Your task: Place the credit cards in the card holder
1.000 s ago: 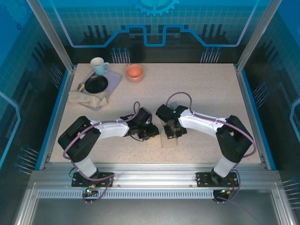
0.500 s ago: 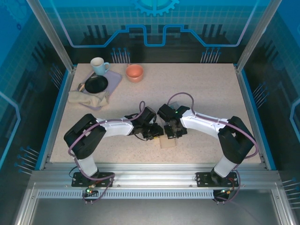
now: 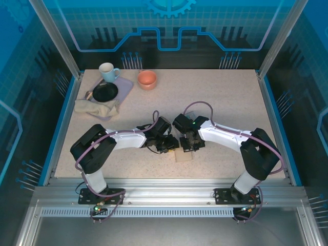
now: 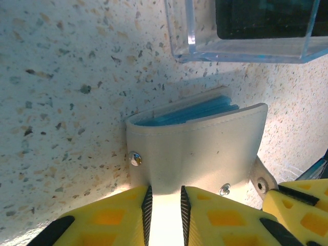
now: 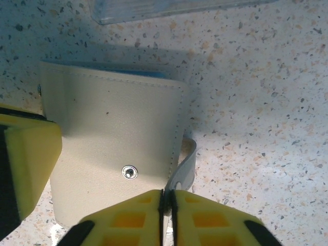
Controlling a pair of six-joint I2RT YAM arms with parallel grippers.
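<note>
The beige card holder (image 3: 183, 155) lies folded on the table between both grippers. In the left wrist view the card holder (image 4: 200, 148) holds the teal credit cards (image 4: 189, 115), whose edges show between its leaves. My left gripper (image 4: 164, 205) is at the holder's near edge, jaws narrowly apart with no leaf between them. My right gripper (image 5: 167, 205) is shut on the grey snap strap (image 5: 185, 166) beside the card holder (image 5: 113, 128). From above, the left gripper (image 3: 169, 147) and right gripper (image 3: 188, 147) almost touch.
A clear plastic box (image 4: 246, 31) with something dark inside sits just beyond the holder. At the back left stand a white mug (image 3: 107, 72), an orange bowl (image 3: 147, 79), a black plate (image 3: 105, 92) and a beige cloth (image 3: 95, 107).
The left arm has reached further right onto the holder, which has shifted slightly left. In the last half second almost nothing has moved.
</note>
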